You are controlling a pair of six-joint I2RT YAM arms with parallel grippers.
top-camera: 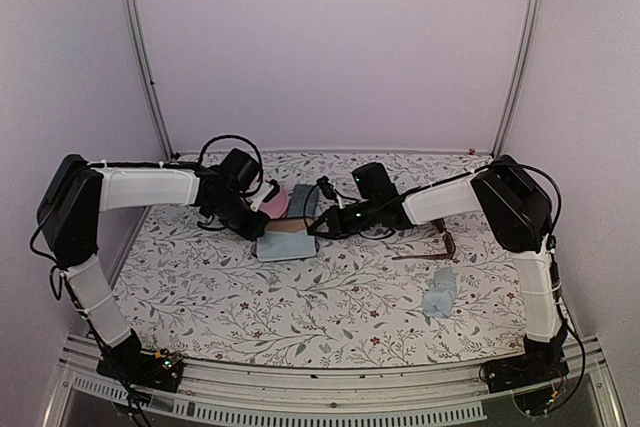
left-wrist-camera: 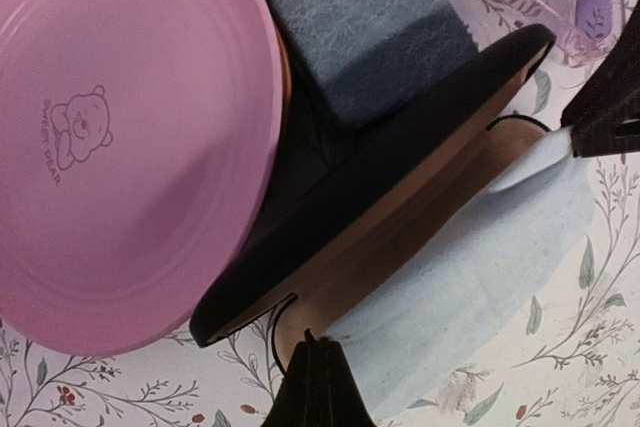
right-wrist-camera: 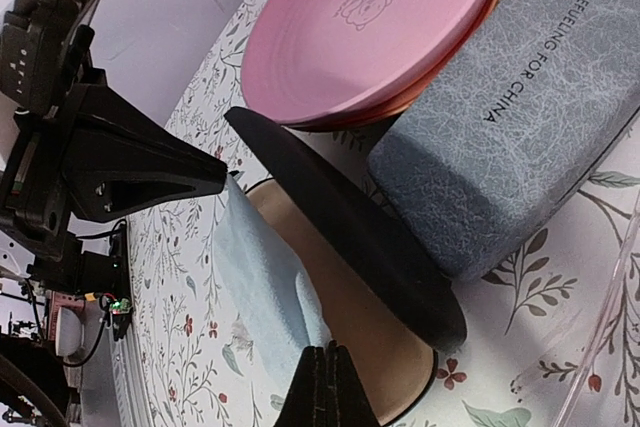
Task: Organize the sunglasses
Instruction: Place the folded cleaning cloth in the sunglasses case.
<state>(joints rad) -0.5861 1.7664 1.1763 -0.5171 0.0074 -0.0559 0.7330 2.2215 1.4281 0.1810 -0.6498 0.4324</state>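
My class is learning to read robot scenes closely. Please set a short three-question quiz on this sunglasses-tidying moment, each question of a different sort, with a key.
1. True or false: the black oval case stands open with a light blue cloth lying in it.
2. Where are the reddish-brown sunglasses? A: inside the black case. B: on the table, outside any case. C: on a pink plate.
3. Fill in: the print on the grey-blue case reads REUELING FOR ___.

Key: 1 false; 2 B; 3 CHINA.
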